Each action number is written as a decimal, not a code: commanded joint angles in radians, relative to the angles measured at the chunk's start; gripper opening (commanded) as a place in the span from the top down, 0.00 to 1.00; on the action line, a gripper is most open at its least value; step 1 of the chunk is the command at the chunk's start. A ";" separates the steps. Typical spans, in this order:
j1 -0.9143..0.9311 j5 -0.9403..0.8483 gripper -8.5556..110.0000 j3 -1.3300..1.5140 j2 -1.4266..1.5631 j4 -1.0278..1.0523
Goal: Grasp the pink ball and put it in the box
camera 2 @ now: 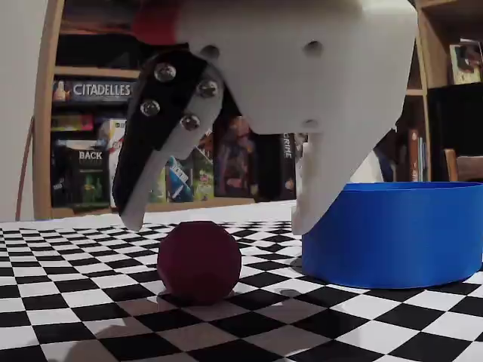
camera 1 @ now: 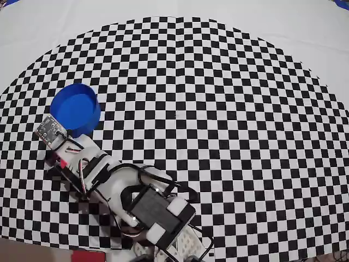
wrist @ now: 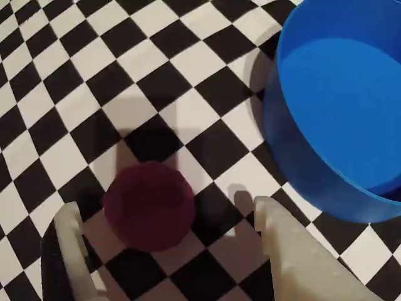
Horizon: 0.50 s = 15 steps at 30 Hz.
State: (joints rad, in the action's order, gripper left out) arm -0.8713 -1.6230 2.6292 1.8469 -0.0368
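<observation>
The pink ball (wrist: pixel 149 204) lies on the checkered mat, dark magenta in the gripper's shadow; it also shows in the fixed view (camera 2: pixel 198 260). My gripper (wrist: pixel 164 208) is open and low over the mat, with one white finger (wrist: pixel 69 244) on each side of the ball and a gap on both sides. In the fixed view the gripper (camera 2: pixel 219 221) straddles the ball, its tips about level with the top of the ball. The box, a round blue container (wrist: pixel 338 106), stands close to the right of the ball, open and empty. In the overhead view the box (camera 1: pixel 75 109) is at the left and my arm (camera 1: pixel 109 180) hides the ball.
The black-and-white checkered mat (camera 1: pixel 218 109) covers the table, with plain white surface (camera 1: pixel 305 27) beyond its curved far edge. The arm's base (camera 1: pixel 163 224) sits at the near edge. In the fixed view, shelves of board games (camera 2: pixel 83 151) stand behind the table.
</observation>
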 commanded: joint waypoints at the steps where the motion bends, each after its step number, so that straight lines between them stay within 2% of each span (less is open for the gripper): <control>1: -0.012 -0.012 0.65 -0.038 -0.005 0.006; 15: -0.018 -0.012 0.65 -0.058 -0.041 0.008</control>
State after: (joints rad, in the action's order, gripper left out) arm -0.8805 -1.6230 2.6124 1.8116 -0.0368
